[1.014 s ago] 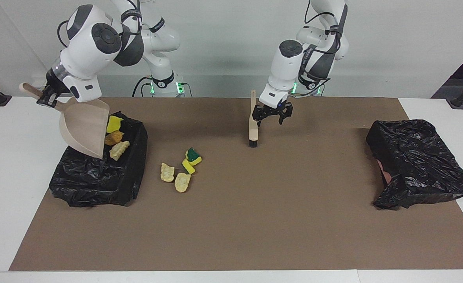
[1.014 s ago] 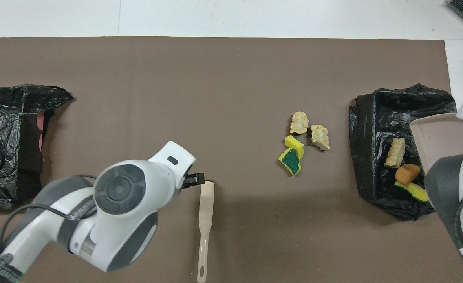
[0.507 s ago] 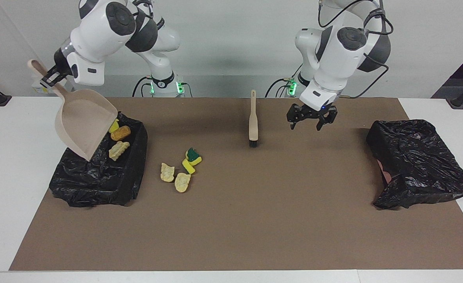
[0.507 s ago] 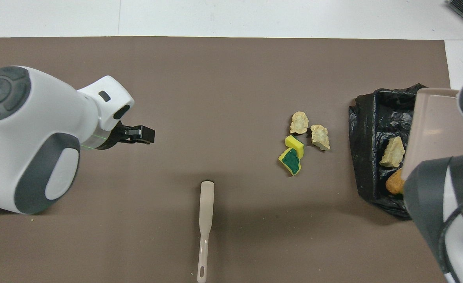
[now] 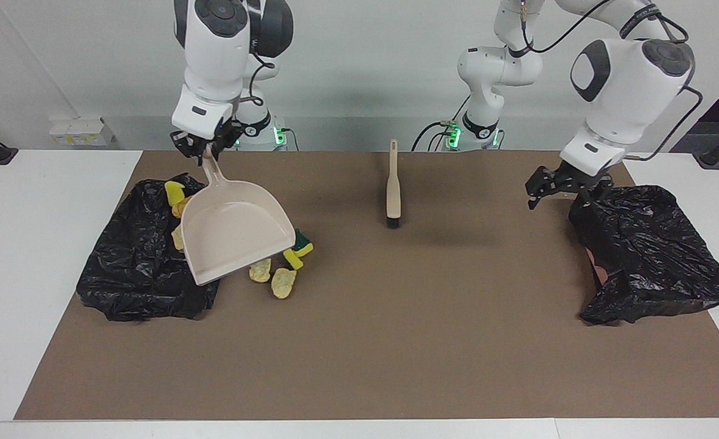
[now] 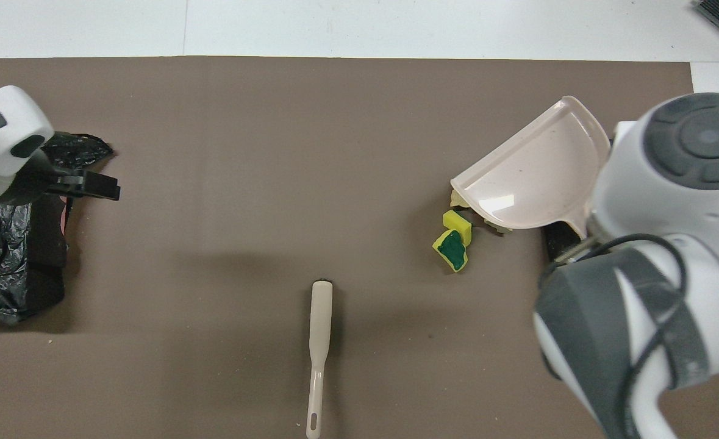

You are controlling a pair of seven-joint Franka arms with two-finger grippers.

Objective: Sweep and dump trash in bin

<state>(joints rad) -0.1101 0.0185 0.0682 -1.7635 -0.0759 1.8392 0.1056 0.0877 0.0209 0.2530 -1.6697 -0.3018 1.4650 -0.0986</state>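
Note:
My right gripper [image 5: 203,145] is shut on the handle of the beige dustpan [image 5: 234,231]. It holds the empty pan tilted in the air over the edge of the black-lined bin [image 5: 127,274] and the scraps on the mat. The pan also shows in the overhead view [image 6: 530,171]. A green-backed yellow sponge piece [image 5: 301,244] [image 6: 452,249] and two tan chunks [image 5: 283,283] lie on the mat beside the bin, partly covered by the pan. Yellow and tan scraps [image 5: 173,190] lie in the bin. My left gripper [image 5: 557,190] [image 6: 94,185] is open and empty over the edge of the other black bag.
A beige brush [image 5: 393,183] [image 6: 321,329] lies on the brown mat [image 5: 396,341] at mid table, near the robots. A second black-bagged bin [image 5: 652,256] stands at the left arm's end.
My right arm swung the dustpan from over the bin toward the scraps on the mat. My left gripper moved away from the brush to the black bag at its own end.

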